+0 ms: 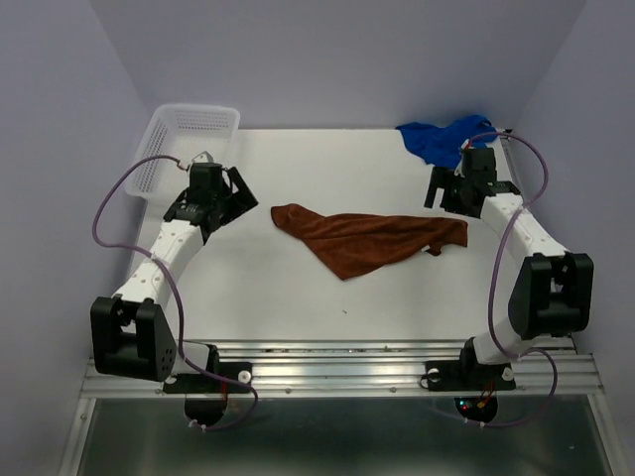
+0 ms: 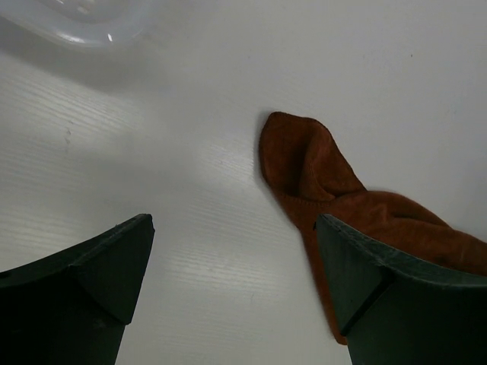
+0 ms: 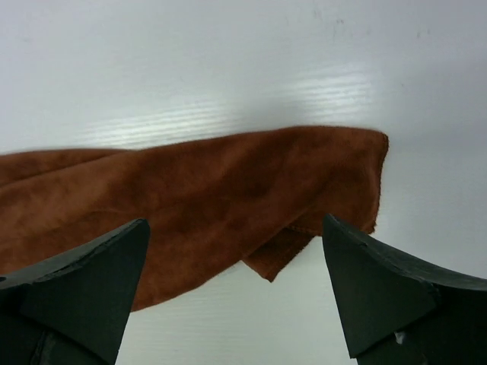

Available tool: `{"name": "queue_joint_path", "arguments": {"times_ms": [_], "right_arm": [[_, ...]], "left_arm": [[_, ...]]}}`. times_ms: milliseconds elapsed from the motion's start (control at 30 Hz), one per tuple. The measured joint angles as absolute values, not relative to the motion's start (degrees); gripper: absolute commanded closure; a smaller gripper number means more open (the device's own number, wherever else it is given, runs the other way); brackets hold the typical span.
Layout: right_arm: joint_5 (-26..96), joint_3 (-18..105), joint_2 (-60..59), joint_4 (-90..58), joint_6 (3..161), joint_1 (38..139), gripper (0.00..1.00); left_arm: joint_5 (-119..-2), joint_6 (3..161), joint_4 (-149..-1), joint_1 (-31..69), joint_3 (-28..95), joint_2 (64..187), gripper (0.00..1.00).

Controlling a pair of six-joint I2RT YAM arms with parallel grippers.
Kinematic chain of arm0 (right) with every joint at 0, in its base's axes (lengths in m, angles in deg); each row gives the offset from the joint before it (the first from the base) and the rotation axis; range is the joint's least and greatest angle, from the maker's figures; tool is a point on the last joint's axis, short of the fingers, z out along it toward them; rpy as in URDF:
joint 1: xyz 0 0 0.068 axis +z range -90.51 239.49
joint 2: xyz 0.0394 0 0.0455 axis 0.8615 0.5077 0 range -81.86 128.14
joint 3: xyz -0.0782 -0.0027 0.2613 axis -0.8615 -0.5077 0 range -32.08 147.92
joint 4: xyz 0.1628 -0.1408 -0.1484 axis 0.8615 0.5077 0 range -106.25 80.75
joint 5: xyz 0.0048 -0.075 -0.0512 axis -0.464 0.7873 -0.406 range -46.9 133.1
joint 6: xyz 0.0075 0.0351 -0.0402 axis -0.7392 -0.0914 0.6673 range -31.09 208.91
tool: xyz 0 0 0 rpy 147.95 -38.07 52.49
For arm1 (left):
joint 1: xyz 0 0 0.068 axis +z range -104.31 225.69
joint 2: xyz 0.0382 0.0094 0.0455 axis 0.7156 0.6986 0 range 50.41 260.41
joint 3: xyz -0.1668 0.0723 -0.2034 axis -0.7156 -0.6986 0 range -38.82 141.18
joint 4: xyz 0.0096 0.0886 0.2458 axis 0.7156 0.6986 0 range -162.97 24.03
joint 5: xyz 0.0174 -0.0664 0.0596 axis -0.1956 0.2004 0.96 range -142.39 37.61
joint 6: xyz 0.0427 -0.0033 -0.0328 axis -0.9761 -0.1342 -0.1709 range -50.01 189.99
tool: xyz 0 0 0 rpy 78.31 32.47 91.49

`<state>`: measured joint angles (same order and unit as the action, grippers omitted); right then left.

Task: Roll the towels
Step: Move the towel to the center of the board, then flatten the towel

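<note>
1. Neither towel is rolled yet. The rust-brown towel (image 1: 367,241) lies loose and creased in the middle of the table (image 1: 298,297), and the blue towel (image 1: 442,139) sits bunched at the far right corner.
2. The left gripper (image 2: 232,228) is spread and empty, near the brown towel's left end.
3. The right gripper (image 3: 236,228) is spread wide (gripping nothing) by its right end.
4. By my judgement, all the rolling remains.

Bright, even light from above. The flat white table (image 3: 228,106) shines with streaky glare in both wrist views. The white plastic mesh basket (image 2: 76,19) looks blurry.
</note>
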<state>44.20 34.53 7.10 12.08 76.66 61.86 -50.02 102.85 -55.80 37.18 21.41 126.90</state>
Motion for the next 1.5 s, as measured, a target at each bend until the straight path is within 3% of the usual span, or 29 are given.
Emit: {"name": "queue_joint_path", "arguments": {"times_ms": [200, 533, 933, 1000, 1100, 1167, 1200, 1500], "right_arm": [[50.3, 36.8, 5.9, 11.7, 72.0, 62.2, 0.00], [56.6, 30.3, 0.0, 13.0, 62.8, 62.2, 0.00], [56.7, 27.6, 0.6, 14.7, 60.1, 61.7, 0.00], [56.7, 27.0, 0.8, 14.7, 60.0, 61.5, 0.00], [56.7, 26.3, 1.1, 14.8, 59.5, 60.5, 0.00], [56.7, 25.9, 1.1, 14.9, 59.2, 59.3, 0.00], [56.7, 25.7, 1.1, 14.8, 58.9, 58.5, 0.00], [54.4, 23.6, 1.2, 14.0, 57.8, 51.6, 0.01]], "left_arm": [[-53.3, 103.8, -56.0, 31.6, 15.2, 126.2, 0.01], [-62.1, 104.9, -59.6, 9.7, 10.6, 135.7, 0.09], [-64.5, 107.0, -63.0, 7.0, 21.7, 151.6, 0.18], [-64.4, 107.4, -63.1, 6.8, 22.6, 152.4, 0.23], [-64.2, 107.7, -62.9, 6.7, 24.4, 154.1, 0.45], [-63.7, 107.9, -62.7, 6.4, 25.8, 155.7, 0.77], [-63.4, 107.8, -62.4, 6.3, 26.5, 156.5, 1.00], [-55.3, 109.6, -57.3, 5.5, 29.1, 157.0, 1.00]]}}
